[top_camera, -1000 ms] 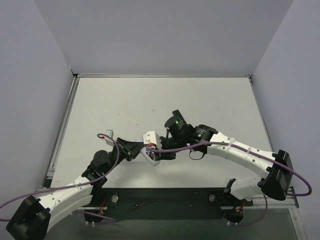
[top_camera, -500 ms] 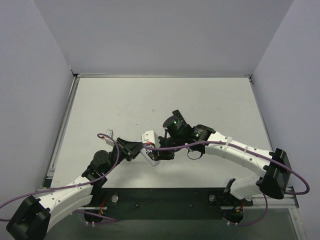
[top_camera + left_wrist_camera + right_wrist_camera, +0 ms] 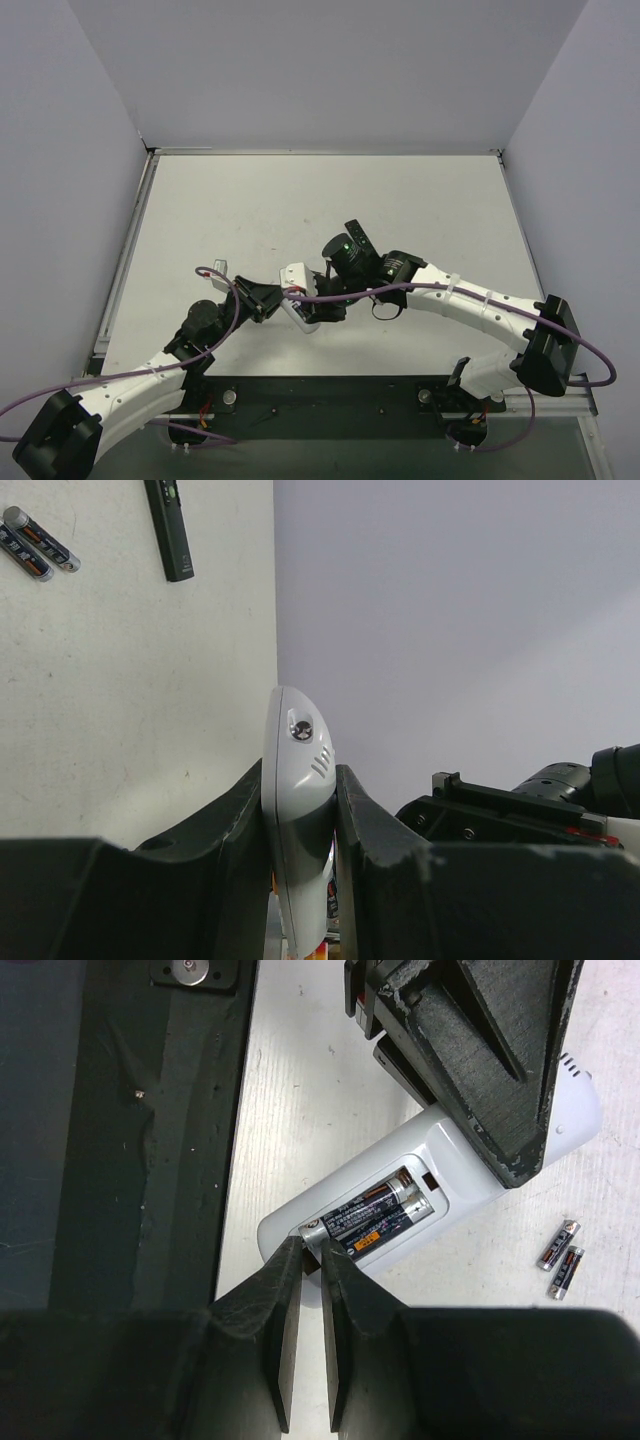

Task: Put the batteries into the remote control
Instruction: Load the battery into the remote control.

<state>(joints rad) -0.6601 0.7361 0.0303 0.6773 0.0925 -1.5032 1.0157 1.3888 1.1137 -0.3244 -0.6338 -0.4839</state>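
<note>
The remote control (image 3: 440, 1175) is held up above the front middle of the worktop (image 3: 300, 1100), back side up and slanted, with two batteries (image 3: 378, 1215) lying side by side in its open back, their reddish-orange bands showing. The left hand (image 3: 300, 775) is clenched on the remote's sides, one dark finger (image 3: 235, 815) pressed to each long edge, and the rounded white end sticks out past the fingertips. The right hand (image 3: 311, 1252) points its tips at the end of the opening farthest from the left hand, just touching or nearly touching the end of the batteries. Its two fingers are drawn almost together with only a thin slit between them, and I cannot tell whether they pinch anything. Two loose batteries (image 3: 560, 1257) lie close together on the worktop, apart from the remote control on its far side. In the left wrist view a slim black remote (image 3: 168, 525) lies near those loose batteries, not touching them.
</note>
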